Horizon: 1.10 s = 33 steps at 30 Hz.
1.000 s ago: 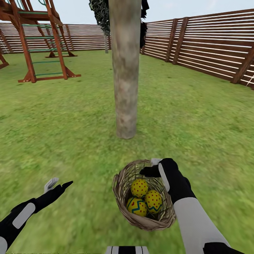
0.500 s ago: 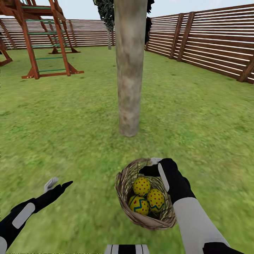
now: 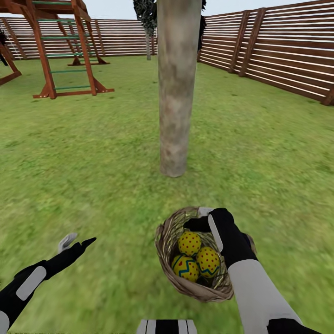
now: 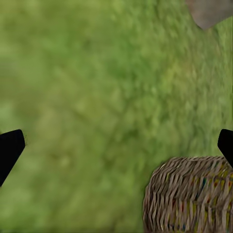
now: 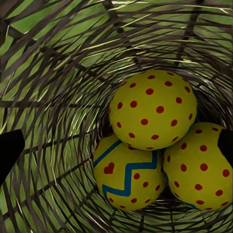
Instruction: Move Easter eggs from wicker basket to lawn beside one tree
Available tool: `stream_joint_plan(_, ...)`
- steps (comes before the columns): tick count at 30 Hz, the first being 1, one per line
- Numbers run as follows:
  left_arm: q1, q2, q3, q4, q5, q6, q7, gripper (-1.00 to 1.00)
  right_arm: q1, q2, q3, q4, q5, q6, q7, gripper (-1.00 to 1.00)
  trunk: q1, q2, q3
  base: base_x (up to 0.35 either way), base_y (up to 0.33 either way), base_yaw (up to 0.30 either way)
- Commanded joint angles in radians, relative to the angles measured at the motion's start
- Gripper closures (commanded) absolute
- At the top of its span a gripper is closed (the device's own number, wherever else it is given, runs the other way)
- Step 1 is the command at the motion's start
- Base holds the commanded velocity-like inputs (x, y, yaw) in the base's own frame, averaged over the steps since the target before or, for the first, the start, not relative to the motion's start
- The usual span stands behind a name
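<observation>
**Three eggs, all in the basket**

Three Easter eggs (image 3: 195, 257) sit bunched in the wicker basket (image 3: 172, 273), tree (image 3: 176, 88) at 12 o'clock. Right gripper (image 3: 200, 218) is at the far rim; can't tell its grip. Left gripper (image 3: 76, 241) hangs spread, empty, over open lawn (image 3: 93, 162) at 9 o'clock.

Bright even daylight, no cast shadows, lawn (image 3: 93, 176) blurry and mottled, softest in left wrist view
</observation>
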<state>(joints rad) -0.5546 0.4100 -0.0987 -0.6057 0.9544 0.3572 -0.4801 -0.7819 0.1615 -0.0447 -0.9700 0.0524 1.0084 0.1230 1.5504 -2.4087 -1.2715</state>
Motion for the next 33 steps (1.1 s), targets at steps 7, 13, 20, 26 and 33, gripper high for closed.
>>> stream_joint_plan(7,-0.001,0.001,-0.004,0.0,0.01,0.005,0.0,-1.0,0.0,0.0,-0.005,0.0,0.007,0.004,0.007,-1.0,0.0,0.0,-0.011,0.0,0.0,0.076)
stream_joint_plan(13,-0.001,0.001,-0.004,0.0,0.01,0.005,0.0,-1.0,0.0,-0.002,-0.009,0.02,0.008,0.003,0.007,-1.0,0.0,0.0,-0.02,0.0,0.0,0.032)
stream_joint_plan(20,-0.001,0.001,-0.004,0.0,0.01,0.005,-0.001,-1.0,0.0,-0.003,-0.012,0.028,0.01,0.002,0.007,-1.0,0.0,0.0,-0.031,0.0,0.0,0.001)
stream_joint_plan(26,-0.001,0.001,-0.004,0.0,0.01,0.005,-0.001,-1.0,0.0,-0.003,-0.012,0.03,0.01,0.002,0.006,-1.0,0.0,0.0,-0.041,0.0,0.0,0.0)
stream_joint_plan(33,-0.001,0.001,-0.004,0.0,0.01,0.005,-0.002,-1.0,0.0,-0.004,-0.012,0.03,0.012,0.002,0.006,-1.0,0.0,0.0,-0.052,0.0,0.0,0.0)
